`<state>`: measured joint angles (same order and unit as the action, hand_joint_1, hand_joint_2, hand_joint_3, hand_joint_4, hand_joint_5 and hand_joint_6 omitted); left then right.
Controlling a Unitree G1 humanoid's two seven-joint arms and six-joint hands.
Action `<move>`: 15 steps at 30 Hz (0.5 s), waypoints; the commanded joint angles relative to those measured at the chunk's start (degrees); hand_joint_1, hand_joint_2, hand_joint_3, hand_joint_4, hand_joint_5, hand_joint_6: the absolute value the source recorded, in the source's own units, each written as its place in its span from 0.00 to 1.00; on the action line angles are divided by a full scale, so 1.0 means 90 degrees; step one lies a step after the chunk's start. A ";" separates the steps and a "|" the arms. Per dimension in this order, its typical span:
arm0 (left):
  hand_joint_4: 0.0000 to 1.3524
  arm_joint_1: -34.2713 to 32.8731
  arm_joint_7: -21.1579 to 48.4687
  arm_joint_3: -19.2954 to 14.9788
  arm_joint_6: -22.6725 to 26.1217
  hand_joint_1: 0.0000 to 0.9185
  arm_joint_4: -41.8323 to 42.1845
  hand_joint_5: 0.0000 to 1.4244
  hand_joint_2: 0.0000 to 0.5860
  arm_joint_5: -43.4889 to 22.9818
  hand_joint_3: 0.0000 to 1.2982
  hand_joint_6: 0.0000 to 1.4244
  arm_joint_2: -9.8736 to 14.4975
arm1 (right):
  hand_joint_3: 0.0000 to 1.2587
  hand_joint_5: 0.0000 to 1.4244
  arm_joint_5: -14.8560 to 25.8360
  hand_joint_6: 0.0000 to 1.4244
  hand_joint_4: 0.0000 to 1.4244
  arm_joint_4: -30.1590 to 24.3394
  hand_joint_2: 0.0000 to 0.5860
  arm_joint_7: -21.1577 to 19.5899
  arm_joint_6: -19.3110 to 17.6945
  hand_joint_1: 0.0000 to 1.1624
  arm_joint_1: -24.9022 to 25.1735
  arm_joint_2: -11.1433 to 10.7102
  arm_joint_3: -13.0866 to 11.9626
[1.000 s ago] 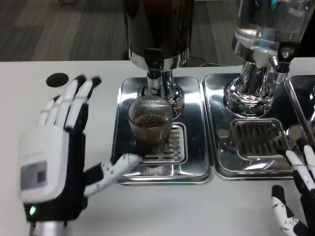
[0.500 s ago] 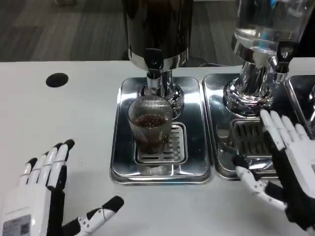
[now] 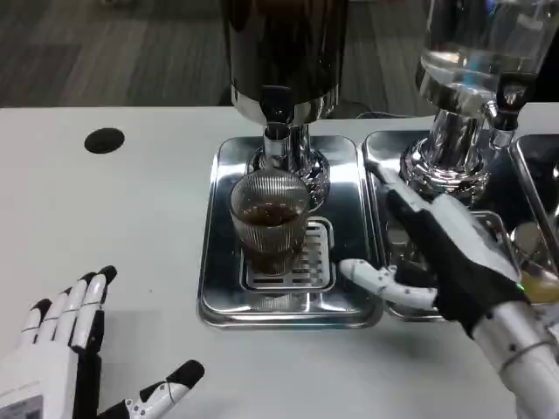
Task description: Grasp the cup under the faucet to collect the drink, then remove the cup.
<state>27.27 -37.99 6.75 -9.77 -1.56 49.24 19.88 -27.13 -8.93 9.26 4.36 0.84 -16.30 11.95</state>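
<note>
- The left hand [image 3: 57, 371] lies low near the table's front edge, fingers straight and apart, thumb splayed to the side; it holds nothing and sits well apart from the drink station.
- Beyond the left hand, a round black hole [image 3: 105, 140] marks the white table [image 3: 131, 209].
- Between the two hands, the ribbed clear glass cup [image 3: 269, 223] stands upright on the slotted grate of the shiny steel drip tray [image 3: 218, 262], directly below the chrome faucet [image 3: 277, 140] of the dark drink dispenser [image 3: 284, 52]. Brown liquid fills part of the cup.
- The right hand [image 3: 437, 244] reaches in from the cup's right, fingers extended and spread, thumb stretched toward the tray's rim; it grips nothing and has a clear gap to the glass.
- Just beyond the right hand stands the chrome base of a second, clear dispenser [image 3: 476, 52], over its own steel tray [image 3: 393, 288].
- Judged from here, the main risk is a sideways knock: if the right hand drives in before its fingers wrap round, the cup could tip and spill across the tray.
- The ribbed glass may be wet; a loose grip could let it slip when lifted.
- Lifting too steeply could strike the faucet, which hangs close above the rim.
- The outstretched fingers could also catch the neighbouring dispenser's base while swinging leftward.
</note>
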 commanded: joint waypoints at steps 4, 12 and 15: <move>0.00 0.0153 -0.0136 -0.0073 -0.0031 0.00 -0.0073 0.08 0.10 -0.0085 0.11 0.06 0.0054 | 0.00 0.00 0.0106 0.00 0.00 0.0700 0.34 0.0168 0.0192 0.49 0.0683 0.0245 0.0250; 0.00 0.0223 -0.0097 -0.0194 -0.0002 0.00 -0.0038 0.08 0.13 -0.0196 0.14 0.06 0.0105 | 0.00 0.00 -0.0021 0.00 0.00 0.1467 0.30 -0.0143 0.0164 0.53 0.1221 0.0587 0.0423; 0.00 0.0266 -0.0071 -0.0270 0.0002 0.00 0.0024 0.08 0.13 -0.0234 0.15 0.06 0.0121 | 0.00 0.00 0.0015 0.00 0.00 0.1826 0.30 -0.0302 0.0108 0.54 0.1403 0.0726 0.0448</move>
<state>28.96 -38.63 5.05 -9.78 -1.64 47.55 20.26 -27.23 5.14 8.15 5.83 11.84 -10.66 15.76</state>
